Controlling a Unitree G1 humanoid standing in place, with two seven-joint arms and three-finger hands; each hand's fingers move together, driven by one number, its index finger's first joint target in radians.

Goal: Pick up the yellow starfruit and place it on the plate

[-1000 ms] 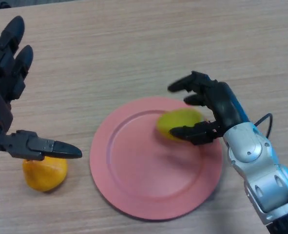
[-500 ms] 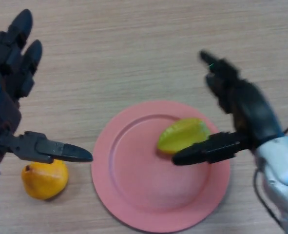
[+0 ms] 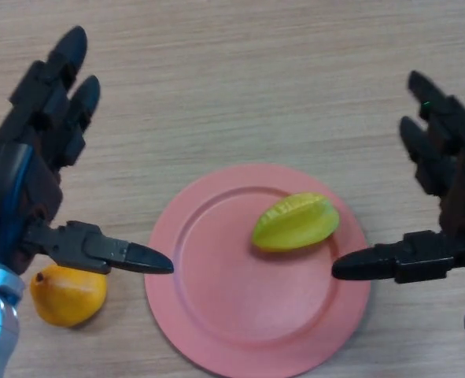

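The yellow starfruit [image 3: 296, 222] lies on the pink plate [image 3: 216, 315], in its upper right part. My right hand [image 3: 446, 193] is open at the right edge, raised and apart from the fruit, its thumb over the plate's right rim. My left hand [image 3: 27, 181] is open at the left, its thumb pointing toward the plate's left rim.
An orange fruit [image 3: 67, 295] lies on the wooden table [image 3: 232, 79] left of the plate, partly under my left thumb.
My right hand let go of the starfruit, opened, and drew back to the right. The starfruit now rests free on the plate. My left hand shifted slightly right.
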